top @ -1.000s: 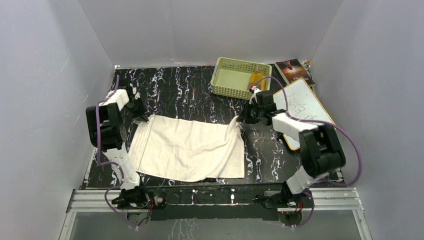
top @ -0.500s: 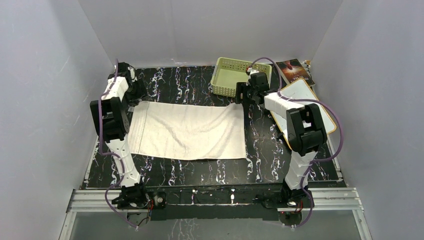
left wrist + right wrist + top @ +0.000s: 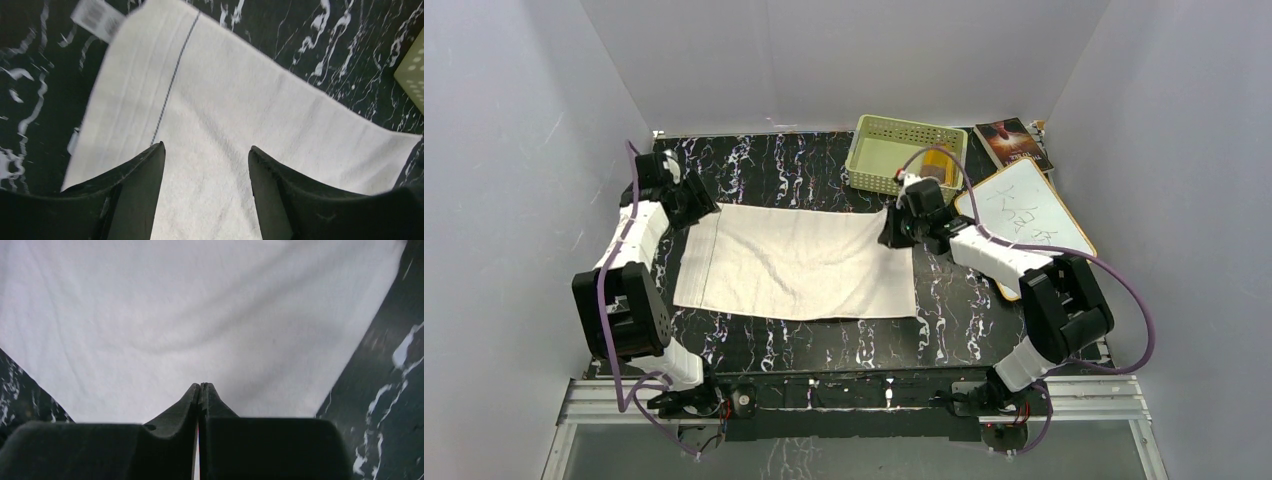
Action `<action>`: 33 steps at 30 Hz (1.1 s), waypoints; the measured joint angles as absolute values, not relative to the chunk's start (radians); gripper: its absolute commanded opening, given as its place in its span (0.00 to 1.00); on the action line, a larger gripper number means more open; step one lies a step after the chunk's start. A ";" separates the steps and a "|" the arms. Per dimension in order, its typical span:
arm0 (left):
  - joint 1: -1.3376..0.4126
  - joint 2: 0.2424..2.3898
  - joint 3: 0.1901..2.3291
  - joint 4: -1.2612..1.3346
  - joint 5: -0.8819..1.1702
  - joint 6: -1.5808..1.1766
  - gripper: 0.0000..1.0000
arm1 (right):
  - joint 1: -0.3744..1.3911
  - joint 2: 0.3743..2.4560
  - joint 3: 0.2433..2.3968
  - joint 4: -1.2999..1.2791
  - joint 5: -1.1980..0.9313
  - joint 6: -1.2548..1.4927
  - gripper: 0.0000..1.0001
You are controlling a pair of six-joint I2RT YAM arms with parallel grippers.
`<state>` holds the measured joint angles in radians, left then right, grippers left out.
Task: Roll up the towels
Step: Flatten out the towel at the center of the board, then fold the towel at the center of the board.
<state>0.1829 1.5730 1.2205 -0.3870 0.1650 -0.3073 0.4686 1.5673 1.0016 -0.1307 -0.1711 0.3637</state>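
Note:
The cream-white towel point(image 3: 799, 265) lies spread flat on the black marbled table. My left gripper point(image 3: 692, 205) hovers over the towel's far left corner. In the left wrist view its jaws point(image 3: 206, 150) stand open, with the towel point(image 3: 240, 100) below them and nothing between them. My right gripper point(image 3: 894, 232) is at the towel's far right corner. In the right wrist view it point(image 3: 200, 385) is shut tip to tip over the towel point(image 3: 200, 315), with no cloth visible between the jaws. A mustard-yellow and brown towel point(image 3: 937, 163) lies in the basket, partly hidden by the right arm's cable.
A pale green perforated basket point(image 3: 874, 150) stands at the far right. Beside it lie a white board with an orange rim point(image 3: 1029, 215) and a book point(image 3: 1012, 142). The towel's label point(image 3: 95, 15) sticks out onto the table. White walls close in three sides.
A second ago both grippers held the towel's far corners; they then let go, leaving it flat. The right gripper has since shut and dropped back to the far right corner. The left arm rose.

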 measured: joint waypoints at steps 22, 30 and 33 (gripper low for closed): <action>0.202 1.808 1.372 -0.443 0.252 -0.280 0.67 | 0.260 1.449 0.678 -0.370 -0.314 0.416 0.00; 0.245 1.907 1.579 -0.531 0.252 -0.214 0.69 | 0.195 1.412 0.699 -0.445 -0.279 0.398 0.00; 0.259 1.907 1.589 -0.533 0.252 -0.208 0.69 | 0.214 1.309 0.738 -0.469 -0.257 0.392 0.00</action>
